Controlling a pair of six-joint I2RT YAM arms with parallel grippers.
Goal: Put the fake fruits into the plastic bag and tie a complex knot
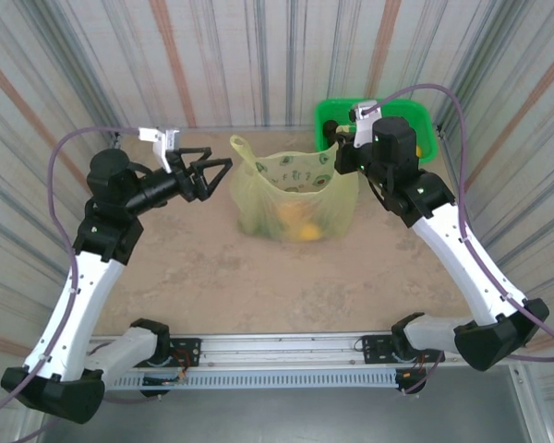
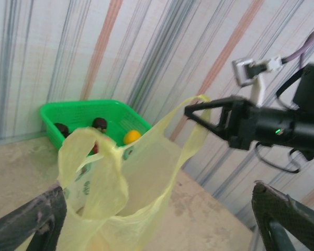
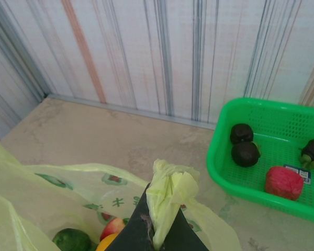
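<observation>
- Spreading across the middle of the top view, the sandy table (image 1: 212, 277) carries everything, with striped walls around it.
- Standing upright in the centre of the table is the bag (image 1: 295, 198), pale yellow-green with small printed pictures, its mouth open upward.
- One bag handle (image 2: 89, 157) rises free as a loop in the lower left of the left wrist view. The other handle (image 3: 170, 193) is bunched into a wad.
- A bright green basket (image 1: 423, 120) sits at the upper right of the top view, just behind the bag and partly hidden by the right arm.
- The left claw (image 1: 220, 175) hovers just left of the bag with its fingers (image 2: 34, 222) spread wide, holding nothing.
- The right claw (image 3: 159, 230) is pressed together on the bunched handle at the bag's right side.
- Inside the bag lie a green fruit (image 3: 72, 240), a red one (image 3: 114, 227) and an orange one (image 3: 107, 243), low in the right wrist view.
- In the basket rest three dark fruits (image 3: 246, 154), a pinkish-red fruit (image 3: 284, 182) and, seen from the left wrist, an orange ball (image 2: 131, 137).
</observation>
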